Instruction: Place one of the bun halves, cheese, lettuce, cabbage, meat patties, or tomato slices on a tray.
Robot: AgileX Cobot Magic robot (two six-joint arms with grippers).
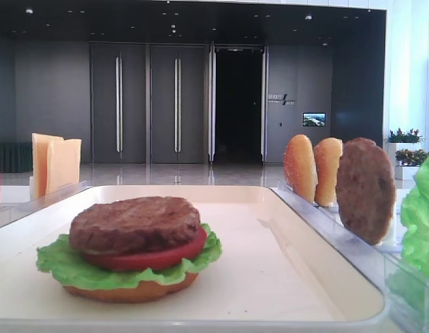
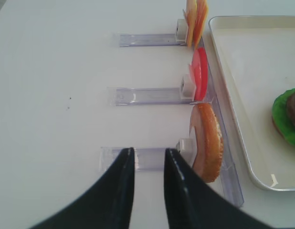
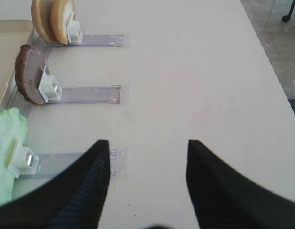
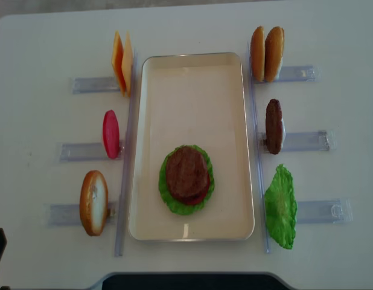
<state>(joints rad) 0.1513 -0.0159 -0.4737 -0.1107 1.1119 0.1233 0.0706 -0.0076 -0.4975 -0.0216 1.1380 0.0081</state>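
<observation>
The spare patty (image 4: 273, 125) stood up in its rack (image 4: 301, 141) for easy grabbing; both grippers (image 3: 147, 157) (image 2: 148, 160) were open, holding nothing.

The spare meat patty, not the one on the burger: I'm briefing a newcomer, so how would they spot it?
Start at the tray. On its right side, the meat patty stands on edge in the middle rack, between bun halves and lettuce. It alone among the racked pieces is dark brown.

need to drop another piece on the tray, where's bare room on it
Free: the far half of the cream-white rectangular plastic tray, between the cheese and bun racks, plus narrow strips beside the stack. Crowded: the near half, filled by the lettuce, tomato and dark-brown patty stack.
</observation>
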